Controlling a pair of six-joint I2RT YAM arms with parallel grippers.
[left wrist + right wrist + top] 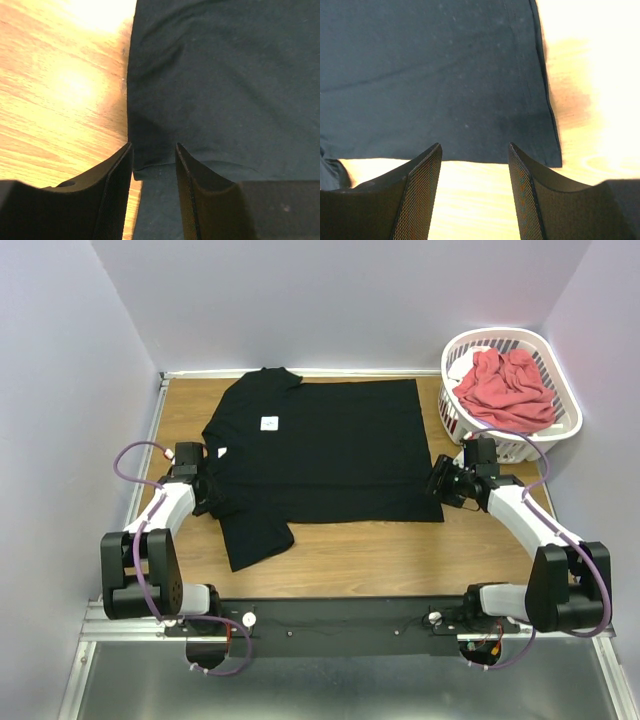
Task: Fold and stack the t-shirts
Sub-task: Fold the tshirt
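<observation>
The black t-shirt (330, 445) lies spread flat on the wooden table (350, 555), its white neck tag (268, 423) facing up and one sleeve (255, 540) trailing toward the near edge. My left gripper (208, 487) is open at the shirt's left edge. In the left wrist view its jaws (154, 146) straddle a folded hem of the black cloth (215, 85). My right gripper (438, 483) is open at the shirt's right edge. In the right wrist view it (475, 145) hovers over the edge of the cloth (435, 75). The coral-red t-shirt (505, 388) lies crumpled in the basket.
The white slotted laundry basket (570, 425) stands at the back right corner, close behind my right arm. Lilac walls enclose the table on the left, back and right. Bare wood shows along the near side in front of the shirt.
</observation>
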